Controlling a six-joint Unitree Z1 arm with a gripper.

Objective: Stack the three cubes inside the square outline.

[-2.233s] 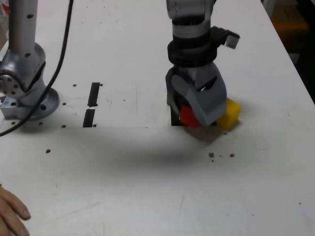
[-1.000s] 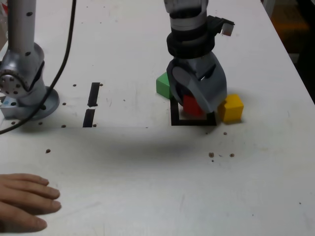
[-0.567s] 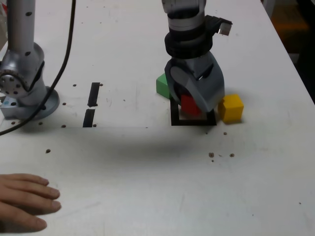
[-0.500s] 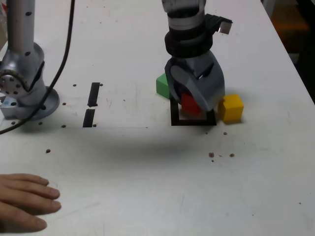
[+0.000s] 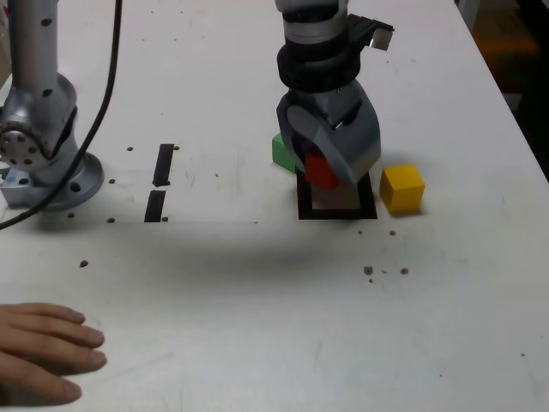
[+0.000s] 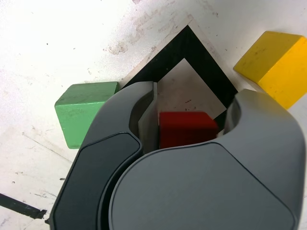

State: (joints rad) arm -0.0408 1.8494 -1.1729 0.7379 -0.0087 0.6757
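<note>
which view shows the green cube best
The wrist view: the small green cube shows its top and one side, just outside the black tape square. In the exterior view the grey claw hides most of it.

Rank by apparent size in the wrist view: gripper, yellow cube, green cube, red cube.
1. gripper, which fills most of the frame, being nearest the camera.
2. yellow cube and green cube look about alike; yellow is cut by the frame edge, so no ranking.
3. red cube, mostly hidden inside the gripper.
</note>
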